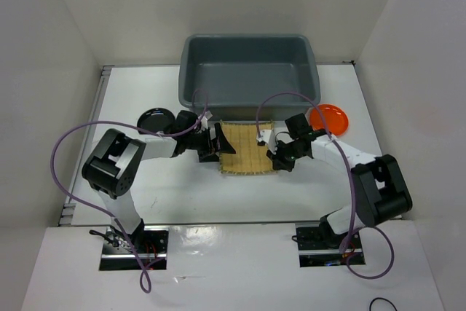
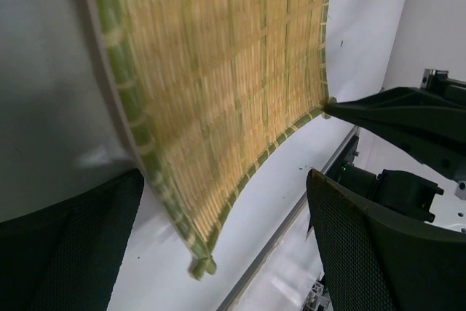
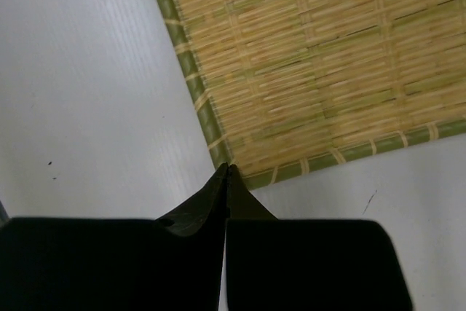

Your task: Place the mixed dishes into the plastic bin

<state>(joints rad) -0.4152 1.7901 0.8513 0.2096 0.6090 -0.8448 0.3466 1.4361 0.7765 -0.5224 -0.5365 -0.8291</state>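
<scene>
White table, woven mat square-on before grey bin

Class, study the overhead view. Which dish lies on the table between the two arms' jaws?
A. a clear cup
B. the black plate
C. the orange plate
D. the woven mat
D: the woven mat sits in the middle, with the open left jaws at its left edge and the shut right jaws at its right side. The black plate and the orange plate lie off to either side.
</scene>
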